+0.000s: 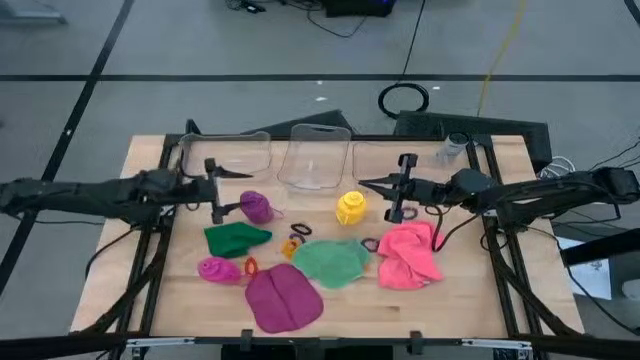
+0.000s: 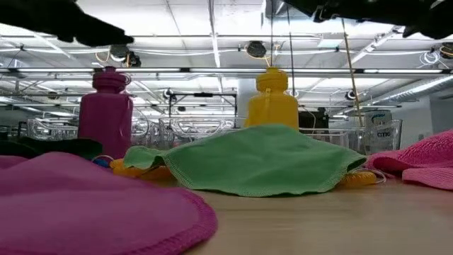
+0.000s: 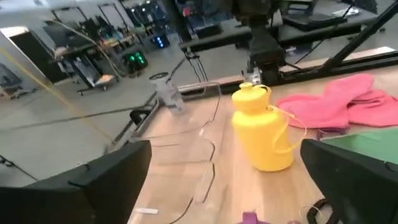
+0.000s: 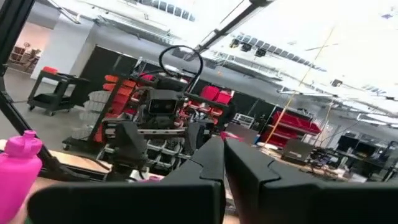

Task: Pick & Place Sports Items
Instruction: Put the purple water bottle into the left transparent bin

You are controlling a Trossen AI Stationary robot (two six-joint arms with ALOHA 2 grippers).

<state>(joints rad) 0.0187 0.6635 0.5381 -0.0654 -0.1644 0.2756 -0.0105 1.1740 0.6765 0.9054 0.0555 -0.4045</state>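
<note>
You have the left hand (image 1: pixel 214 190) spread wide and empty just beside the upright purple bottle (image 1: pixel 257 207), likely lined up to grab it, while the right hand (image 1: pixel 402 187) waits pinched shut, empty, beside the yellow bottle (image 1: pixel 350 207) mid-bench.

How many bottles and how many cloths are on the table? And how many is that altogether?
Bottles: 4 (purple bottle, yellow bottle, magenta bottle, clear bottle)
Cloths: 4 (dark green cloth, light green cloth, magenta cloth, pink cloth)
Total: 8
</note>
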